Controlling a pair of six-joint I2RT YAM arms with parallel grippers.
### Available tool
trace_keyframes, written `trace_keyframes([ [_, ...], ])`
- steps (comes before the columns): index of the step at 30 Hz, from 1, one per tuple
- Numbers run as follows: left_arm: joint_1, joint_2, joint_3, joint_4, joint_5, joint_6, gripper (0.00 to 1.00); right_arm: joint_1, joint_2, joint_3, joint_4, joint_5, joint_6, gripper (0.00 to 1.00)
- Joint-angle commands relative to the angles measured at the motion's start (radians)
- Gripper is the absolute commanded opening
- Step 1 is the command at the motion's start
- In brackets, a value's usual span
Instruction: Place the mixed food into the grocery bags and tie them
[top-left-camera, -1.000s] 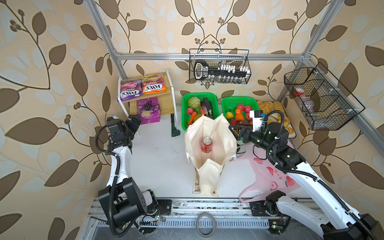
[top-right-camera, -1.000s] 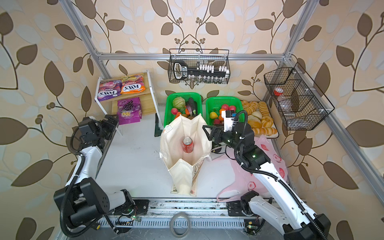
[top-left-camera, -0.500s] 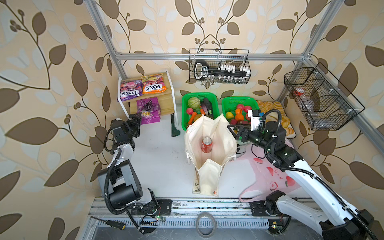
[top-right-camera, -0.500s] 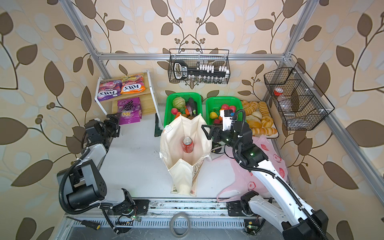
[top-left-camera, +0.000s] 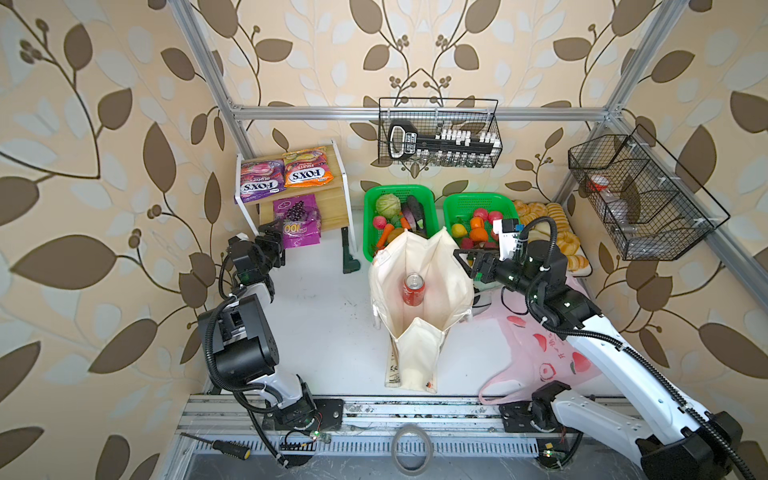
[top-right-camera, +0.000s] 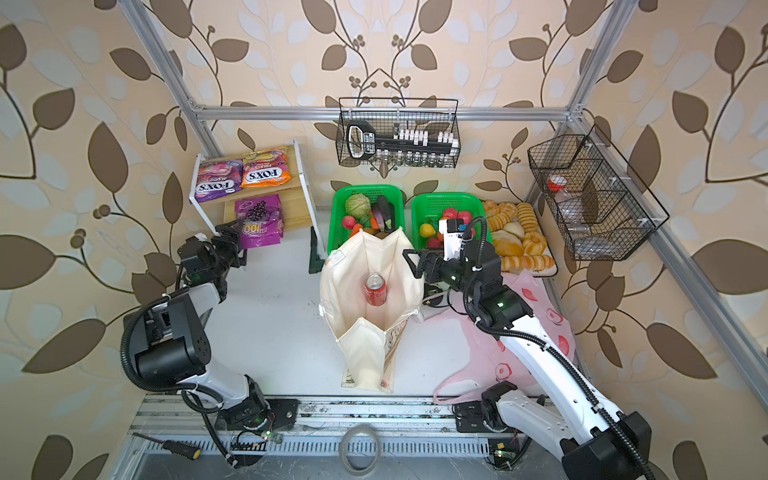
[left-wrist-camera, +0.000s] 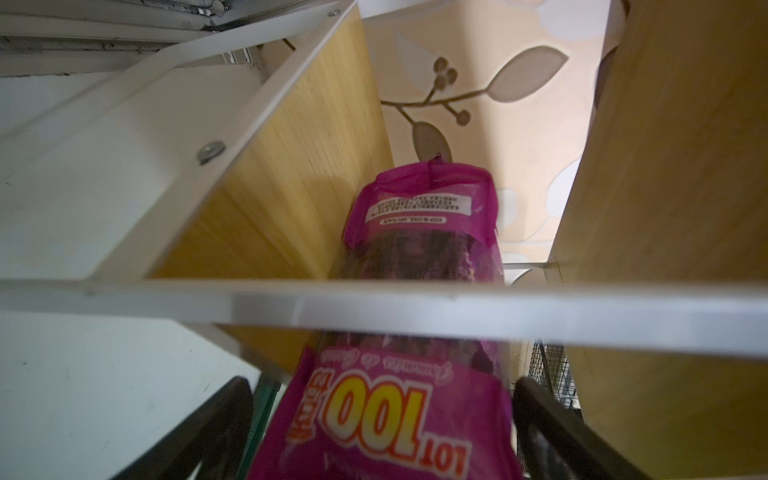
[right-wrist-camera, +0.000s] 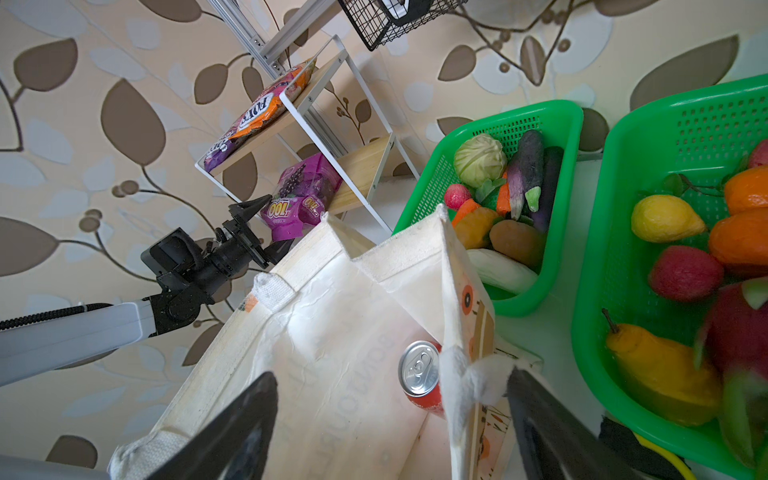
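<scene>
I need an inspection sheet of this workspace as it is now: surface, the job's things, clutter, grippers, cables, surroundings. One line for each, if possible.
Surface: white table, a few dark specks.
Job's things: red soda can upright inside the open cream tote; pink bag flat under the right arm; purple "100" packet on the shelf rack, lower board; orange FOX'S packet on its upper board; cabbage in a green basket.
Clutter: purple FOX'S packet, bread loaves, screwdriver on the front rail.
Grippers: left gripper open, jaws either side of the packet's end; right gripper open over the tote's rim.
Cables: black cable loops over the right wrist.
Surroundings: wire baskets on the walls; leaf wallpaper.
</scene>
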Motion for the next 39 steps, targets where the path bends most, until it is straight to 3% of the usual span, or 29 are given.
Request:
trace_keyframes([
  [1, -0.024, 0.017, 0.000, 0.126, 0.023, -0.037, 0.96, -0.007, 0.006, 0.025, 0.020, -0.016, 0.000, 0.87],
  [6, -0.043, 0.029, -0.020, 0.168, 0.008, -0.050, 0.85, -0.008, 0.010, 0.025, 0.017, -0.018, -0.001, 0.87],
  [11, -0.046, 0.011, -0.059, 0.199, 0.008, -0.094, 0.59, -0.011, 0.005, 0.025, 0.011, -0.017, -0.001, 0.87],
  [20, -0.048, -0.134, -0.106, 0.056, 0.021, -0.090, 0.27, -0.012, -0.001, 0.025, 0.020, -0.015, 0.024, 0.86],
  [25, -0.048, -0.269, -0.061, -0.204, 0.022, -0.010, 0.22, -0.012, 0.003, 0.029, 0.035, -0.023, 0.046, 0.86],
  [30, -0.049, -0.399, -0.061, -0.294, 0.016, 0.009, 0.11, -0.011, 0.007, 0.044, 0.047, -0.036, 0.071, 0.86],
  [35, -0.054, -0.531, -0.030, -0.407, 0.100, 0.048, 0.01, 0.003, 0.018, 0.074, 0.067, -0.063, 0.096, 0.86],
  [39, -0.068, -0.622, -0.011, -0.440, 0.174, 0.046, 0.00, 0.027, 0.039, 0.110, 0.089, -0.090, 0.122, 0.86],
])
